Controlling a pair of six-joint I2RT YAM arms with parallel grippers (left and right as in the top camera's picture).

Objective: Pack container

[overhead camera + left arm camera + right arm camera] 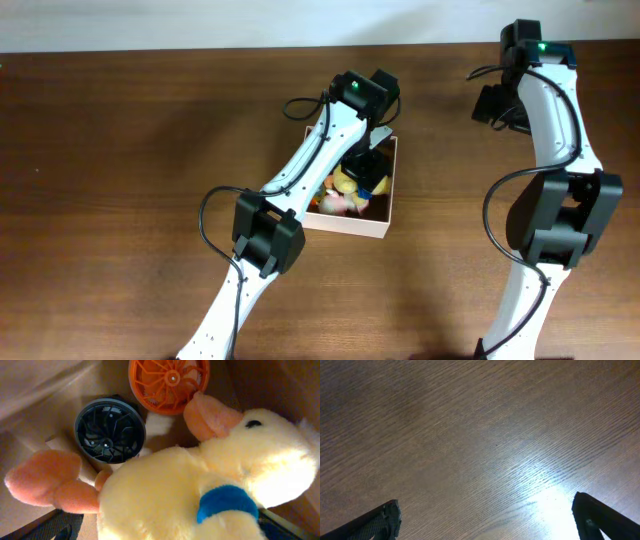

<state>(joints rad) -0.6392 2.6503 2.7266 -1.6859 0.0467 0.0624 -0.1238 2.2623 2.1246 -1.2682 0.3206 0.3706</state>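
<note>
The container (346,227) is a shallow square box with pale walls and a tan inside, at the table's middle. It holds a yellow plush duck (200,480) with orange beak and feet and a blue collar, a black ribbed wheel (110,430) and an orange ribbed wheel (169,382). My left gripper (368,165) is down inside the container, and in the left wrist view its fingers (165,530) stand wide apart with the duck's body between them. My right gripper (487,520) is open and empty above bare table at the far right (493,104).
The container's tan cardboard wall (35,390) rises close around the toys. The left arm (300,170) reaches across the container's left side and hides part of it. The dark wooden table (120,150) ends at a pale strip along the back.
</note>
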